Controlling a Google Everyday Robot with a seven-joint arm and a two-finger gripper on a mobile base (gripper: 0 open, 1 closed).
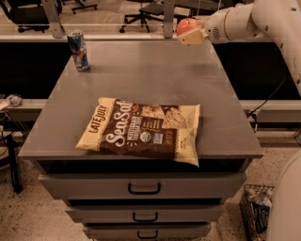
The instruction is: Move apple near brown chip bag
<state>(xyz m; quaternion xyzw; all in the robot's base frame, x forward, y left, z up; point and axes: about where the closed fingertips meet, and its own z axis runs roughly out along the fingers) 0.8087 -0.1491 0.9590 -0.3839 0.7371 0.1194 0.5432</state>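
The brown chip bag [143, 130] lies flat on the grey cabinet top [141, 70], near its front edge. My gripper [190, 34] hangs in the air over the far right edge of the cabinet top, well above it. It is shut on the red-orange apple [186, 25], which shows above the cream fingers [194, 36]. The apple is far behind and to the right of the bag.
A tall blue drink can [78, 50] stands at the far left corner of the top. Drawers with dark handles [144, 188] face front. Office chairs [150, 12] stand behind. A wire basket [256, 212] sits on the floor at right.
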